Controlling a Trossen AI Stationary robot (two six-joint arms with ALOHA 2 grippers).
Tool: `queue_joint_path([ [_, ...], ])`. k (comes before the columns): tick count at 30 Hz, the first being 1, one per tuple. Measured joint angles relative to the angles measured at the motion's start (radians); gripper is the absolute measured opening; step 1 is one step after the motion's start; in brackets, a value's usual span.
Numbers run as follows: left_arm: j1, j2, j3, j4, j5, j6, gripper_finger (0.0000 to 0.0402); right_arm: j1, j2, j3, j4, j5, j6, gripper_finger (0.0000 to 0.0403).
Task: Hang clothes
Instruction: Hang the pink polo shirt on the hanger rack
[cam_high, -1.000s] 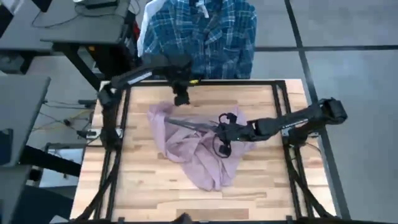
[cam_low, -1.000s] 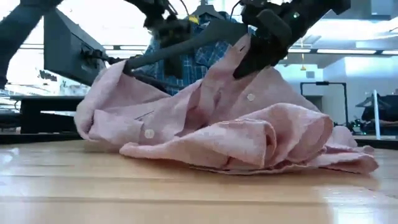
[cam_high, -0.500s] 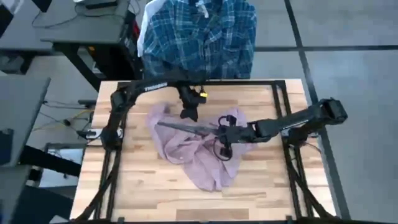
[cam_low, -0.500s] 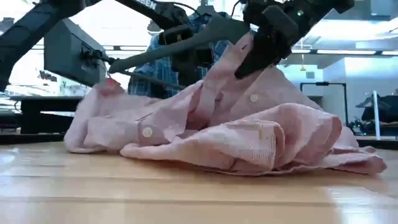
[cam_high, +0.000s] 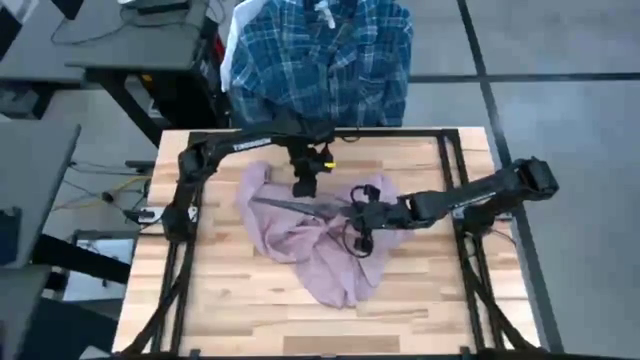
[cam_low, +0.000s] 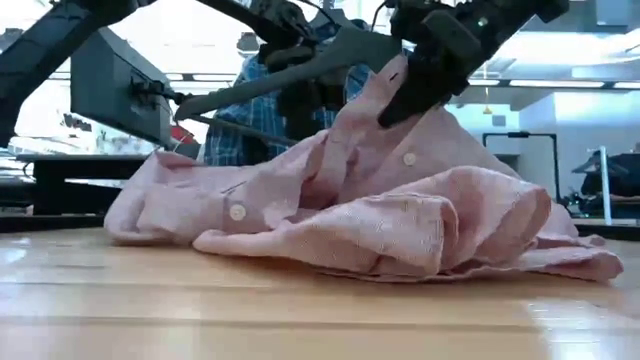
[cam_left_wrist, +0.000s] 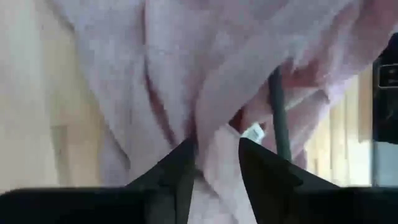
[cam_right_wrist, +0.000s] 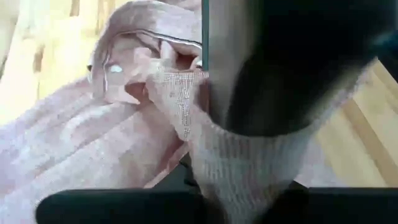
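Looking straight down, the high view shows the blue-and-white plaid shirt (cam_high: 320, 60) hanging beyond the table's (cam_high: 230, 310) far edge, while the low view alone shows the buttons on the crumpled pink shirt (cam_high: 315, 240). That shirt lies mid-table, its long axis running from the far left corner toward the near right. The left gripper (cam_high: 304, 185) sits at the shirt's far edge; its wrist view shows the fingers (cam_left_wrist: 180, 171) narrowly parted with nothing pinched between them, the pink cloth lying beyond their tips. The right gripper (cam_high: 357, 213) is over the shirt's right part, closed on a dark hanger (cam_high: 300, 203) whose bar points left across the fabric.
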Motion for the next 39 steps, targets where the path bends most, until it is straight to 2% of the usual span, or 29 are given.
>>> queue_joint_path([
  [5,-0.012,0.000,-0.119,0.068,-0.057,0.000,0.0107,0.000,0.000,0.000,-0.003,0.000,-0.002,0.0018],
  [12,-0.015,-0.004,-0.229,0.070,-0.013,-0.053,0.0107,0.002,0.000,0.000,-0.007,-0.009,-0.006,0.0018],
  [17,-0.014,-0.012,-0.237,0.070,-0.004,-0.074,0.0107,0.000,0.000,0.000,-0.007,-0.009,-0.006,0.0018],
  [22,-0.018,-0.030,-0.205,0.022,0.129,-0.073,0.0107,0.000,0.000,0.000,-0.004,-0.002,-0.006,0.0018],
  [27,-0.042,-0.029,-0.227,-0.052,0.136,-0.071,0.0107,-0.001,0.000,0.000,-0.016,-0.002,-0.006,0.0018],
  [35,-0.074,-0.030,-0.329,0.142,0.089,-0.165,0.0107,0.001,0.001,-0.001,-0.036,-0.009,-0.024,0.0018],
  [39,-0.078,-0.030,-0.333,0.147,0.081,-0.194,0.0097,0.001,0.001,-0.001,-0.056,-0.008,-0.023,0.0018],
])
